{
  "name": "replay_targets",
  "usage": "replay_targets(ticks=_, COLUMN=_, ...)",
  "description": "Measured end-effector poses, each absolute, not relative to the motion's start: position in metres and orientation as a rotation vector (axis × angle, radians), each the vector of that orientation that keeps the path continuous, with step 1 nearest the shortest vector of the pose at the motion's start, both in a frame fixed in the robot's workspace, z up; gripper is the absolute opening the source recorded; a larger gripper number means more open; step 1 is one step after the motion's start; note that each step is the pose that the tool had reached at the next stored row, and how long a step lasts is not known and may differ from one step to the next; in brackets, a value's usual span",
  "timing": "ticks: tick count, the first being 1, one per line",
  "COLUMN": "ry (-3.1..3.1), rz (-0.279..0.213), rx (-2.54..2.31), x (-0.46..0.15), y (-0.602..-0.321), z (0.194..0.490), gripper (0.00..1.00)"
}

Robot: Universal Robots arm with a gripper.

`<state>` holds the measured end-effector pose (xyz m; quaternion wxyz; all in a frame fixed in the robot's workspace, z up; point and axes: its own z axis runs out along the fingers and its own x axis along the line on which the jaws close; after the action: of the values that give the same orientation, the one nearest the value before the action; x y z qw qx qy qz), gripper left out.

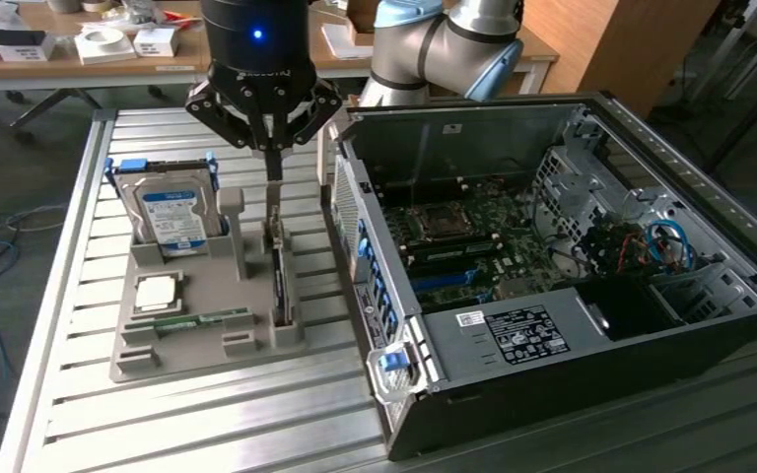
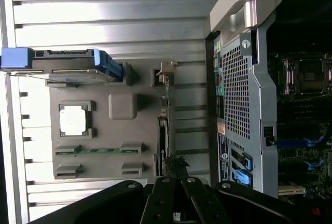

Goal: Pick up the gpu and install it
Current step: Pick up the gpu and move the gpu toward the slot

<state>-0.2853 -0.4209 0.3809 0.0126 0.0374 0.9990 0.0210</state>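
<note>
The gpu [image 1: 280,271] is a thin dark card standing on edge in a slot of the grey holder tray [image 1: 181,345], at the tray's side nearest the open computer case [image 1: 511,335]. My gripper [image 1: 273,175] hangs straight above the card's nearer part, its fingers shut together with nothing visibly between them. In the wrist view the gpu [image 2: 165,125] appears edge-on, running along the tray [image 2: 104,130], and the gripper [image 2: 176,164] sits over one end of it. Whether the fingertips touch the card I cannot tell.
The tray also holds a silver hard drive with a blue label [image 1: 172,212], a square processor [image 1: 158,292] and a green memory stick [image 1: 201,318]. The case lies open with its motherboard [image 1: 464,232] facing up. A slatted metal table [image 1: 221,424] carries everything.
</note>
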Motion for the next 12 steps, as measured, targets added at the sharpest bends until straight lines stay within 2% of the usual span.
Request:
replay_targets(ticks=1, ry=3.114, rz=0.065, rx=0.117, x=-0.2852, y=-0.4209, z=0.3809, gripper=0.11)
replay_targets(ticks=3, ry=3.114, rz=0.065, rx=0.117, x=-0.2853, y=-0.4209, z=0.3809, gripper=0.23)
replay_targets(ticks=4, ry=3.114, rz=0.065, rx=0.117, x=-0.2852, y=-0.4209, z=0.3809, gripper=0.23)
replay_targets(ticks=7, ry=3.114, rz=0.065, rx=0.117, x=-0.2852, y=-0.4209, z=0.3809, gripper=0.41)
replay_targets(ticks=8, ry=3.114, rz=0.065, rx=0.117, x=-0.2853, y=-0.4209, z=0.3809, gripper=0.41)
replay_targets(ticks=9, ry=3.114, rz=0.065, rx=0.117, x=-0.2853, y=-0.4209, z=0.3809, gripper=0.47)
replay_targets(ticks=12, ry=3.114, rz=0.065, rx=0.117, x=-0.2853, y=-0.4209, z=0.3809, gripper=0.47)
